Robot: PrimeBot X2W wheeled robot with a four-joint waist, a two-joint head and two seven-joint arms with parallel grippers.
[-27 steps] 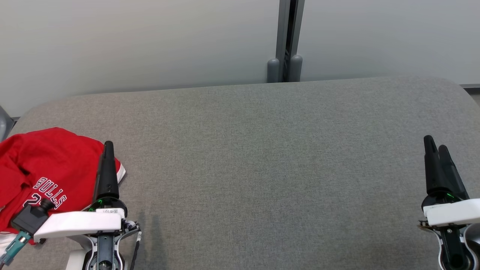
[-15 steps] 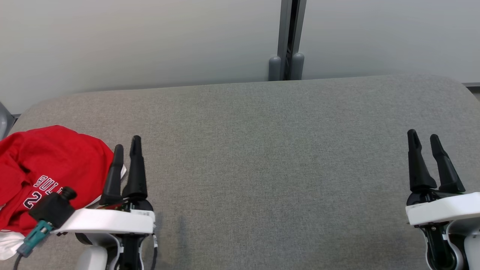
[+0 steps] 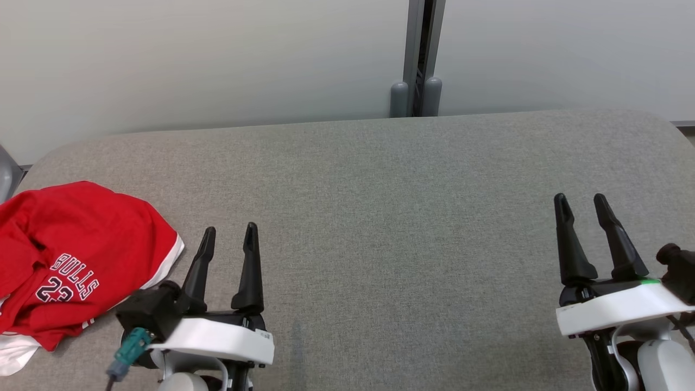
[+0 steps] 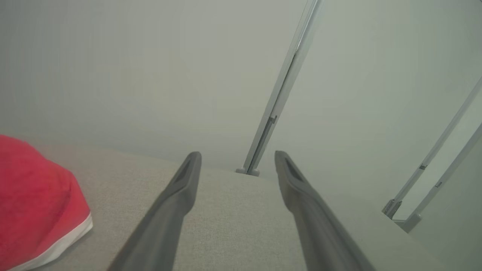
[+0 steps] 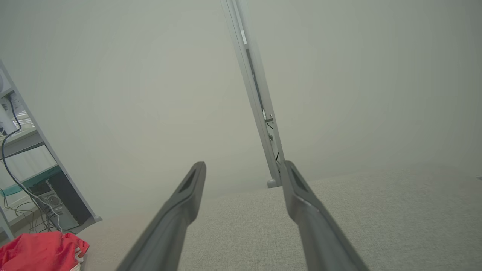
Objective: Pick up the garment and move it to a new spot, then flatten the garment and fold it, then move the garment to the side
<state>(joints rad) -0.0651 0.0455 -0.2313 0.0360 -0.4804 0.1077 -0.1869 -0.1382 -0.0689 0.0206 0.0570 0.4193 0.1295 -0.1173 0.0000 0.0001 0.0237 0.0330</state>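
Garment (image 3: 81,244) | left of spread left end effector (image 3: 229,229) | right end effector (image 3: 580,198) spread too

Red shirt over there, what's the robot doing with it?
Nothing is holding it at this moment. The red shirt lies rumpled at the left end of the grey padded table. The robot's left gripper is beside it, open and empty, not touching it. The right gripper is far over on the other side, open and empty too. The job is to move, flatten and fold the shirt.
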